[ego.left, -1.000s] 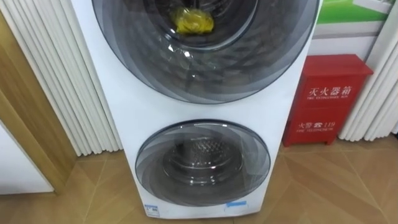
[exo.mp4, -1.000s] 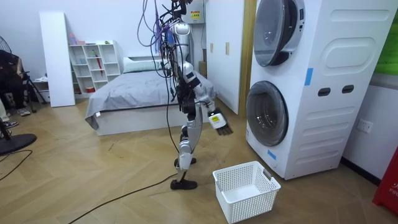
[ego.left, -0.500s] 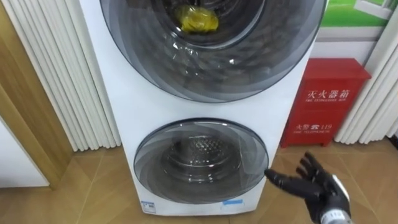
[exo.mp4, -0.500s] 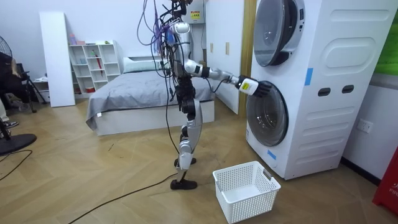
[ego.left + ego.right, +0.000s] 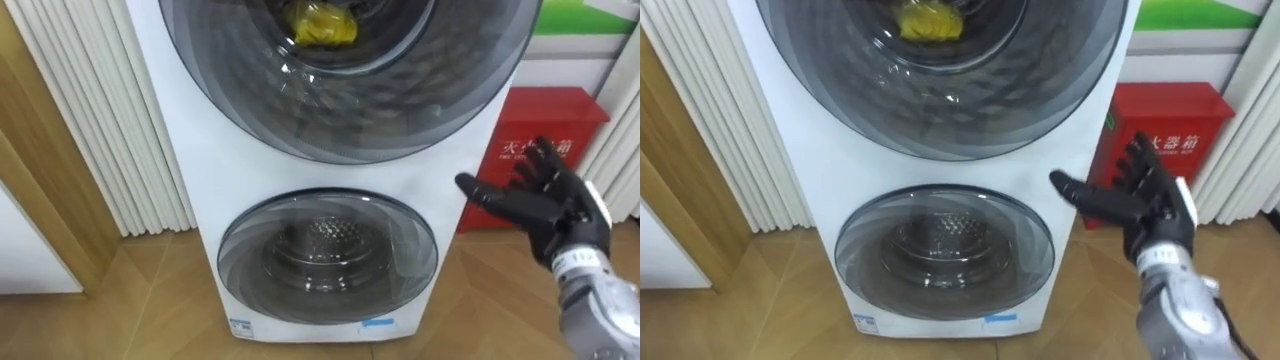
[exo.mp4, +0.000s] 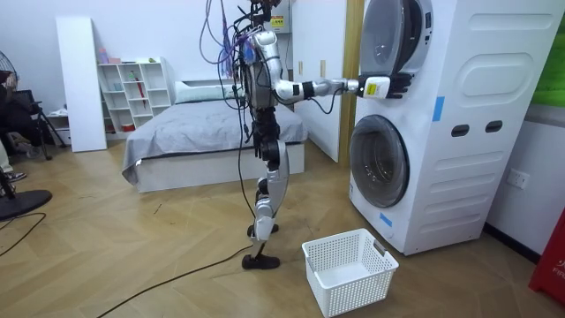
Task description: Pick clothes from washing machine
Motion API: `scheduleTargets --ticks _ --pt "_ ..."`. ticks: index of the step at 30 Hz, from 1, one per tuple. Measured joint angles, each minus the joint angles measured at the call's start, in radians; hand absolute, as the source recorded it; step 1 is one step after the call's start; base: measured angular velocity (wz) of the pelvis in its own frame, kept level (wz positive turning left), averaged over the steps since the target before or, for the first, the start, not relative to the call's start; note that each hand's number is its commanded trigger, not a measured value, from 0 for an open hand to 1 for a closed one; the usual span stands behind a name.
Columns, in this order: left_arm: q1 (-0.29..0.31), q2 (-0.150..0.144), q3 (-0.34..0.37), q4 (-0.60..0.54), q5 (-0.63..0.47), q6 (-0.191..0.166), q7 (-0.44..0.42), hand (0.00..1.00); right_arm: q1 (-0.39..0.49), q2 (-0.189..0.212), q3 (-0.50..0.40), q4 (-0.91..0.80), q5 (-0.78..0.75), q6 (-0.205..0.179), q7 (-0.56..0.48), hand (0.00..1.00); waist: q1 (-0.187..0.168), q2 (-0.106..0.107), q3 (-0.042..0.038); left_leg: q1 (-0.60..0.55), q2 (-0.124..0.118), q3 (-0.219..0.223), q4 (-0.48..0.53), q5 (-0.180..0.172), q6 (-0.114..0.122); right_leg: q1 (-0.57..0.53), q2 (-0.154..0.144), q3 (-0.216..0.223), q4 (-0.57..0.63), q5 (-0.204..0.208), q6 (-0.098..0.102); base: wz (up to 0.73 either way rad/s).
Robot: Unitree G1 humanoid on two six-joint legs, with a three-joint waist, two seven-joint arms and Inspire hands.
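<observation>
Yellow cloth (image 5: 320, 24) sits behind upper door (image 5: 400, 120); right hand (image 5: 548, 203), fingers apart & empty, has risen from lower door (image 5: 328, 255) toward upper door's right edge, prob. to open it wider.

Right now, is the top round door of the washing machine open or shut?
Open a little: the upper round grey glass door stands ajar on the white washing machine, with the yellow cloth behind its glass.
</observation>
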Motion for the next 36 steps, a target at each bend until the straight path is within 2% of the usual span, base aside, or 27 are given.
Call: scheduleTargets --ticks 5,6,11,12,13,14,15,16,17,18,19,20,21,24,28,31,36 --pt "0.006 0.009 -0.002 -0.026 0.0 0.001 -0.005 0.0 -0.056 -0.008 -0.011 0.007 0.0 0.0 -0.023 0.0 0.004 -0.008 -0.0011 0.003 -0.001 -0.018 -0.001 0.0 0.0 0.003 0.0 -0.01 0.008 0.0 0.0 0.05" --pt "0.006 0.01 -0.002 -0.029 0.0 0.001 -0.007 0.0 -0.072 -0.02 -0.011 0.032 0.0 0.0 -0.025 0.0 0.003 -0.007 0.0 0.009 0.0 -0.034 -0.005 0.0 0.0 0.001 0.001 -0.015 0.021 0.0 0.0 0.15" --pt "0.009 0.02 -0.002 -0.048 0.0 0.003 -0.014 0.0 -0.106 -0.071 -0.013 0.046 -0.001 0.021 -0.036 0.0 0.018 -0.014 0.0015 0.018 0.001 -0.044 -0.02 0.001 0.0 -0.001 0.001 -0.038 0.036 0.0 0.0 0.06" --pt "0.012 0.022 -0.002 -0.058 0.0 0.005 -0.017 0.0 -0.121 -0.08 -0.013 0.046 -0.001 0.021 -0.037 0.0 0.021 -0.016 0.001 0.02 0.002 -0.059 -0.023 0.001 0.001 -0.006 0.001 -0.041 0.049 0.0 0.0 -0.06" --pt "0.012 0.022 -0.003 -0.065 0.0 0.007 -0.021 0.0 -0.135 -0.086 -0.014 0.046 -0.001 0.021 -0.038 0.0 0.024 -0.012 0.0027 0.03 0.015 -0.097 -0.031 0.006 0.006 -0.037 0.003 -0.043 0.112 -0.005 0.005 -0.12" --pt "0.012 0.025 -0.003 -0.067 -0.001 0.006 -0.022 0.0 -0.14 -0.085 -0.013 0.045 -0.001 0.021 -0.038 0.0 0.031 -0.007 0.0046 0.035 0.026 -0.139 -0.034 0.009 0.006 -0.064 0.012 -0.033 0.139 -0.03 0.008 -0.48" --pt "0.004 0.037 0.002 -0.069 0.0 0.001 -0.022 0.0 -0.154 -0.081 -0.007 0.037 -0.005 0.024 -0.034 0.0 0.054 -0.004 0.0045 0.032 0.044 -0.222 -0.034 0.008 0.005 -0.13 0.058 0.032 0.085 -0.033 -0.014 -0.65" --pt "0.004 0.042 0.013 -0.068 0.005 -0.001 -0.022 0.0 -0.168 -0.076 -0.001 0.028 -0.011 0.028 -0.034 0.0 0.059 -0.01 0.0033 0.026 0.054 -0.242 -0.034 0.006 0.0 -0.168 0.074 0.048 0.034 0.01 -0.043 -0.48" --pt "0.008 0.039 0.039 -0.05 0.039 0.005 -0.022 0.0 -0.172 -0.075 0.001 -0.001 -0.022 0.034 -0.042 0.0 0.042 -0.006 -0.0014 0.017 0.075 -0.241 -0.036 0.001 -0.035 -0.174 0.087 -0.011 0.029 0.115 -0.067 0.0" --pt "0.005 0.037 0.034 -0.051 0.048 0.014 -0.023 0.0 -0.18 -0.077 0.0 -0.015 -0.029 0.033 -0.063 0.0 0.02 -0.005 -0.002 0.019 0.078 -0.187 -0.046 0.005 -0.042 -0.164 0.086 -0.04 0.028 0.118 -0.068 0.29" --pt "0.002 0.034 0.03 -0.053 0.047 0.019 -0.023 0.0 -0.183 -0.077 -0.004 -0.015 -0.037 0.032 -0.07 0.0 0.018 -0.004 -0.002 0.023 0.08 -0.163 -0.052 0.006 -0.042 -0.158 0.086 -0.039 0.026 0.117 -0.068 0.29" --pt "0.0 0.034 0.023 -0.057 0.042 0.023 -0.023 0.0 -0.184 -0.077 -0.013 -0.015 -0.049 0.031 -0.082 0.0 0.017 -0.005 -0.0015 0.033 0.085 -0.121 -0.059 0.009 -0.044 -0.14 0.086 -0.038 0.016 0.117 -0.068 0.21" --pt "-0.002 0.034 0.019 -0.069 0.04 0.026 -0.022 0.0 -0.186 -0.078 -0.013 -0.016 -0.058 0.032 -0.087 0.0 0.018 -0.006 -0.0019 0.034 0.085 -0.106 -0.065 0.009 -0.043 -0.137 0.087 -0.039 0.014 0.117 -0.067 0.23" --pt "-0.011 0.035 0.005 -0.085 0.039 0.044 -0.021 0.0 -0.198 -0.077 -0.007 -0.017 -0.057 0.045 -0.082 0.0 0.032 -0.016 -0.0018 0.034 0.065 -0.098 -0.066 0.014 -0.036 -0.14 0.085 -0.046 0.013 0.115 -0.064 0.1" --pt "0.0 0.036 -0.002 -0.084 0.039 0.048 -0.021 0.0 -0.225 -0.076 -0.008 -0.018 -0.057 0.058 -0.087 0.0 0.037 -0.016 -0.0018 0.026 0.043 -0.104 -0.058 0.019 -0.027 -0.135 0.064 -0.061 0.014 0.108 -0.048 0.1" --pt "0.003 0.036 -0.002 -0.081 0.04 0.048 -0.025 0.0 -0.226 -0.076 -0.01 -0.038 -0.057 0.065 -0.086 0.0 0.033 -0.016 -0.0018 0.014 0.037 -0.105 -0.054 0.024 -0.018 -0.143 0.058 -0.064 0.016 0.106 -0.046 0.08" --pt "-0.003 0.036 -0.002 -0.071 0.042 0.046 -0.028 0.0 -0.228 -0.077 -0.01 -0.06 -0.032 0.067 -0.085 0.0 0.041 -0.017 -0.0039 0.012 0.037 -0.103 -0.054 0.026 -0.016 -0.147 0.06 -0.06 0.024 0.102 -0.048 0.0"
